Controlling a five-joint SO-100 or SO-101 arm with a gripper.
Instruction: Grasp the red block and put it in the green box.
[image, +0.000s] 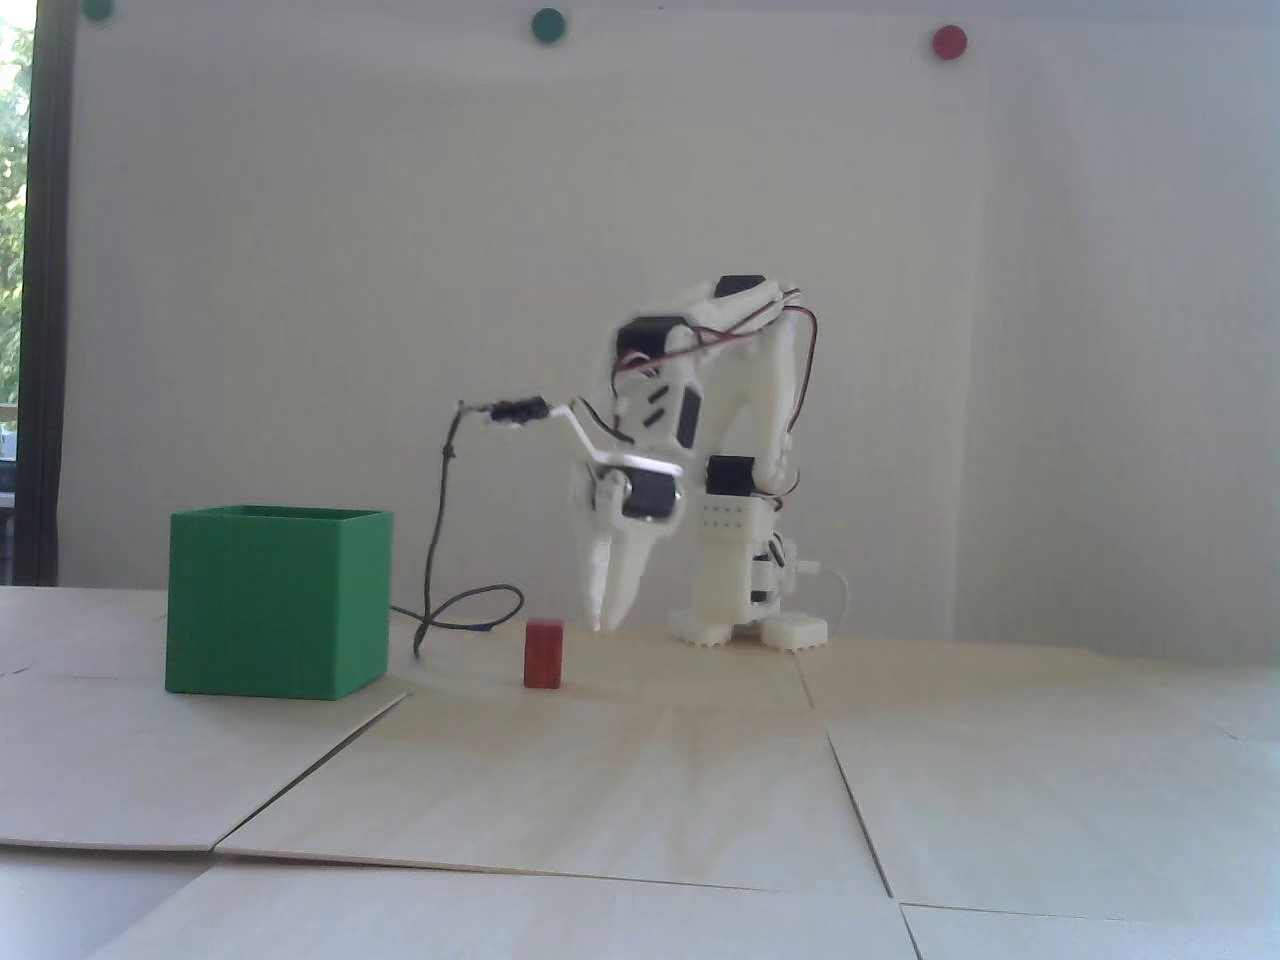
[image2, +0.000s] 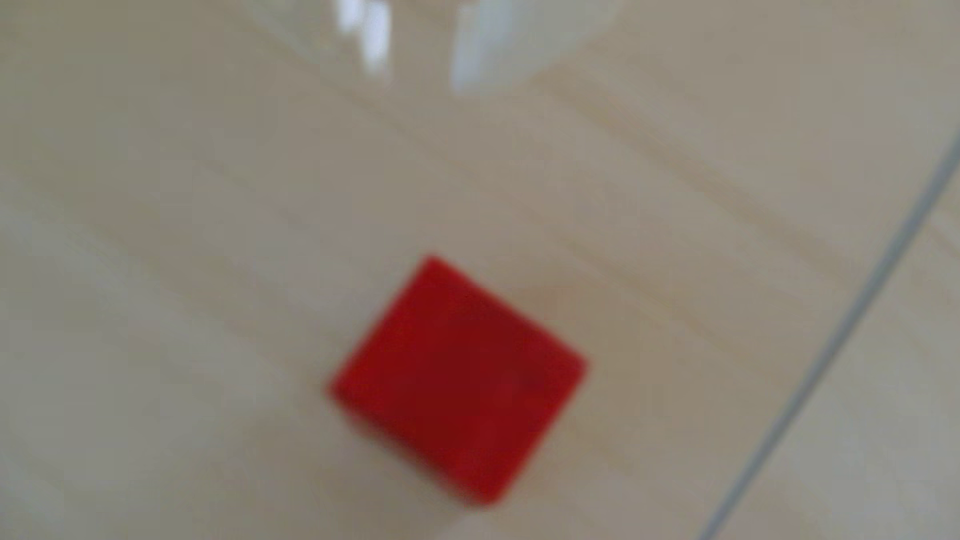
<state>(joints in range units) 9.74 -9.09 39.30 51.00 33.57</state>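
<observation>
From my seat the gripper (image: 606, 622) points straight down, its tips low over the tabletop (image: 640, 780) and close together with only a narrow gap between them; it holds nothing. In the wrist view the fingers (image2: 470, 46) are just pale blurs at the top edge, so I read their stance from the fixed view alone. The red block (image: 543, 653) stands upright on the tabletop just to the left of the tips in the fixed view and nearer the camera, apart from them. In the wrist view the red block (image2: 457, 379) fills the lower middle, out of focus, well below the fingers. Further left in the fixed view sits the green box (image: 275, 602), clear of the block. A dark cable (image: 445, 590) loops down between box and block.
</observation>
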